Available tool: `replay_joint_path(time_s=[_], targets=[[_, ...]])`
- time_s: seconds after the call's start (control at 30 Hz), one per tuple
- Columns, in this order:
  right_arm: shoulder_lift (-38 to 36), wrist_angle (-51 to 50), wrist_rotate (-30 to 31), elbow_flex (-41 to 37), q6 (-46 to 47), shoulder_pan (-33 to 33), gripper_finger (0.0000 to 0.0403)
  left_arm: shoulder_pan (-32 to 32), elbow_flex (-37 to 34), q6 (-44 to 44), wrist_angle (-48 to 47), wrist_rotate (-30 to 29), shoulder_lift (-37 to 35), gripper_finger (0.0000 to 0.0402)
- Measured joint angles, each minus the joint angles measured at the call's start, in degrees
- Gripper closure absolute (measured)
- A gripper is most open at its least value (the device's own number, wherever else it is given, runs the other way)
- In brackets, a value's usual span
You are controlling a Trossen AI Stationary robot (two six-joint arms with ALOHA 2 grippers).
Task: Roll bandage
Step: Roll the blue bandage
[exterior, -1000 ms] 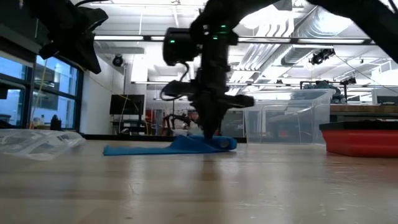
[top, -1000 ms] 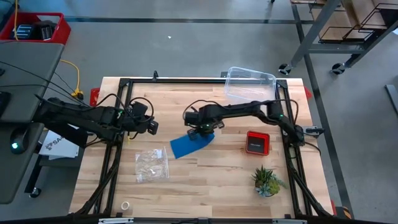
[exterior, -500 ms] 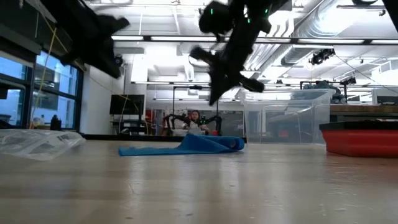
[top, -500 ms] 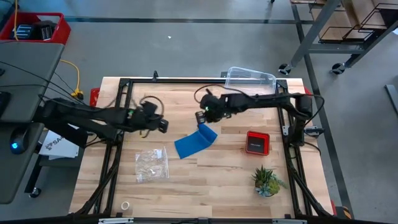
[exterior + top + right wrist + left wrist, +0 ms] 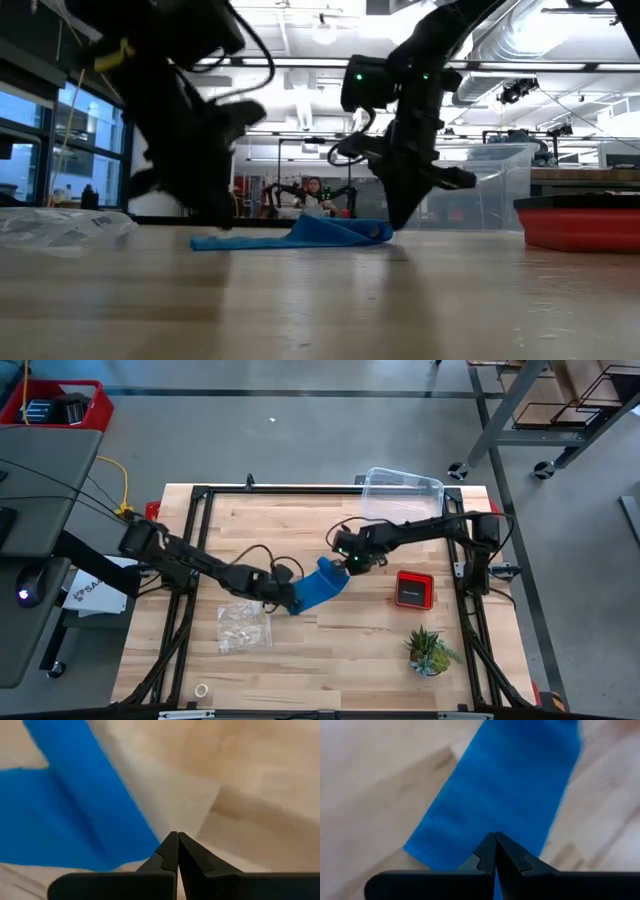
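Evidently the roll is not yet made: the bandage [image 5: 318, 586] lies as a flat strip near the middle of the table [image 5: 340, 660], one end folded or bunched up, nothing wound.

Nearest the front edge in the high view, the left gripper [image 5: 283, 593] sits at the strip's front-left end, fingers pressed together and clamped on nothing. Farther back, the right gripper [image 5: 351, 563] is at the strip's far-right end, fingers likewise together and empty. So both tools stand at opposite ends of the cloth, closed; whether they touch it cannot be told from above.

My reading is that this is the set-up for rolling, one end to be pinned and the other turned over. The next move calls for a steady press on one end and a small turn of the other, or else an opening of the fingers to pinch an edge; soft cloth will likely slide on bare wood.

The low view shows the bandage [image 5: 295, 235] lying nearly flat with a raised hump at its right, which the overhead picture flattens. The left wrist view shows the closed tips [image 5: 495, 849] over the strip's end [image 5: 505, 795]. The right wrist view shows a crease in the cloth [image 5: 65, 820] and its closed tips [image 5: 174, 845] at the edge, over wood.
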Motion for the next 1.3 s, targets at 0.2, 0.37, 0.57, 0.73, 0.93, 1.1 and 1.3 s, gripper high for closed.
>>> replay_joint_path(time_s=[0.2, 0.37, 0.57, 0.73, 0.93, 1.1, 1.3], targets=[[0.00, 8.14, 3.68, -0.53, 3.43, 0.05, 0.0403, -0.34, 0.34, -0.95, -0.76, 3.27, 3.72, 0.0401], [0.00, 10.92, 6.53, 2.30, 3.47, -1.23, 0.0403, -0.18, 0.31, 2.75, -8.42, 3.98, 1.71, 0.0401], [2.02, 17.75, 6.94, 4.65, 2.57, -3.60, 0.0403, 1.64, -0.03, 6.74, -19.07, 0.30, -2.16, 0.0401], [6.61, 18.19, 4.64, 7.92, 1.96, -4.96, 0.0403, 4.61, -0.20, 10.25, -21.88, -1.29, -3.73, 0.0401], [8.40, 16.60, 4.02, 8.80, 1.00, -5.36, 0.0403, 7.55, -0.17, 11.68, -23.94, -1.30, -3.87, 0.0402], [8.39, 14.81, 3.58, 8.76, -0.82, -4.62, 0.0403, 9.16, -0.11, 16.08, -26.59, -2.66, -3.89, 0.0402], [8.37, 15.68, 5.15, 8.76, -0.40, -3.51, 0.0403, 10.91, -0.11, 20.63, -28.09, -2.78, -3.93, 0.0402]])
